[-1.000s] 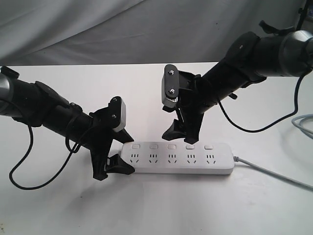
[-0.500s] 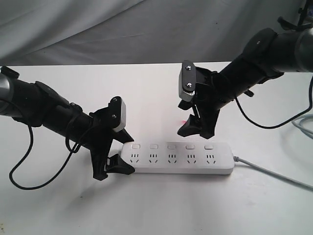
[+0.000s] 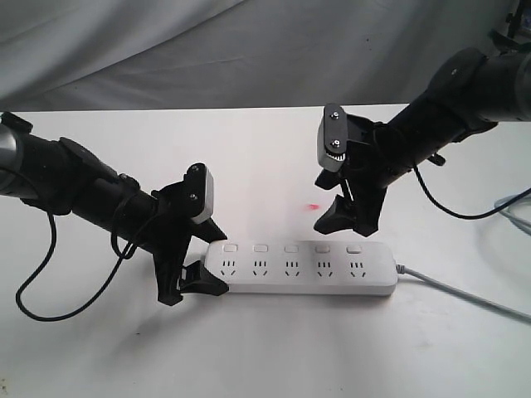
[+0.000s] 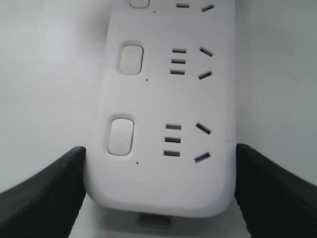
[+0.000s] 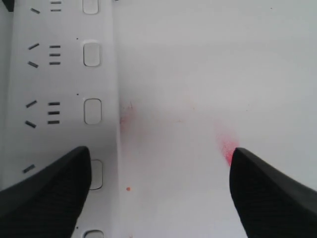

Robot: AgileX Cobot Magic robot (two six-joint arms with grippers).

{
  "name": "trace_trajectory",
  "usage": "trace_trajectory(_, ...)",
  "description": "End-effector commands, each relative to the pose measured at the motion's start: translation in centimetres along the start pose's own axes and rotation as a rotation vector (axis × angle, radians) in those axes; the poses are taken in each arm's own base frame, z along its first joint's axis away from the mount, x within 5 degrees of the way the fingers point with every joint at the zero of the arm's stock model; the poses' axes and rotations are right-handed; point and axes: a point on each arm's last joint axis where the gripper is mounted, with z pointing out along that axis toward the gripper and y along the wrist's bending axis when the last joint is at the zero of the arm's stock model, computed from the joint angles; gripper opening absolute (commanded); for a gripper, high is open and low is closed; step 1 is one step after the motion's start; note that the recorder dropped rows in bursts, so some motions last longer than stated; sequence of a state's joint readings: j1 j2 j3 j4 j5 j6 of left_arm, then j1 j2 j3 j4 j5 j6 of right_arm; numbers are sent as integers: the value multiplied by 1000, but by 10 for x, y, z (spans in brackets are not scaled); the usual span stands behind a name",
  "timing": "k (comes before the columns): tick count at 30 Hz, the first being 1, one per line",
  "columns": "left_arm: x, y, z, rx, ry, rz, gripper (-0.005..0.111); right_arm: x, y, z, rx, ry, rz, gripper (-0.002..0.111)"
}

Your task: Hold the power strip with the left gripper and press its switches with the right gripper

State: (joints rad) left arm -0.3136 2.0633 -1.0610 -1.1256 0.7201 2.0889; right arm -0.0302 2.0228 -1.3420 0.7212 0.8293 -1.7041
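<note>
The white power strip (image 3: 303, 267) lies lengthwise on the white table, its grey cord (image 3: 465, 294) running off to the right. Five switches (image 3: 290, 248) line its far edge. My left gripper (image 3: 204, 257) is shut on the strip's left end; in the left wrist view its black fingers (image 4: 44, 193) press both long sides of the power strip (image 4: 168, 99) beside the end switch (image 4: 121, 135). My right gripper (image 3: 342, 219) hangs open above the table just behind the strip's right half, touching nothing. In its wrist view the right gripper (image 5: 158, 193) frames bare table beside the switches (image 5: 92, 110).
A red light spot (image 3: 313, 206) falls on the table behind the strip. Grey cloth (image 3: 207, 50) hangs at the back. A black cable loop (image 3: 33, 307) lies at the left, and pale cables (image 3: 516, 209) sit at the right edge.
My right gripper has shifted to the right at about the same height. The left gripper and the strip have stayed put.
</note>
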Motion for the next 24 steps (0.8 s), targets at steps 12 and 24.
trace_trajectory(12,-1,1,1,-5,7,14,0,9,4,21,-16,-2,-18,71)
trace_trajectory(24,-1,1,1,-5,7,14,0,9,4,21,-16,-2,-24,71)
